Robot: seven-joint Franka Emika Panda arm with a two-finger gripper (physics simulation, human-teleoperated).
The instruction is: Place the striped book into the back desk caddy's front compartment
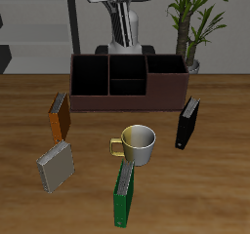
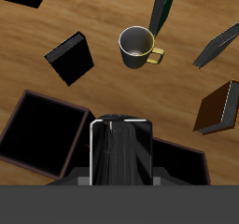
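Striped book held above the caddy, ready for the drop into the front cell

I have the striped book [image 2: 120, 153] clenched in the tool [image 2: 120, 172], upright over the back desk caddy [image 1: 127, 101], well clear of the surface [image 1: 215, 179]. I judge the front compartment [image 1: 126, 86] leaves little room, so I'd line the book up with that small middle cell beside the front wall, keep it vertical, lower slowly between the dividers and let go only once it is inside

mug [image 1: 140, 143] before back desk caddy [image 1: 127, 84]
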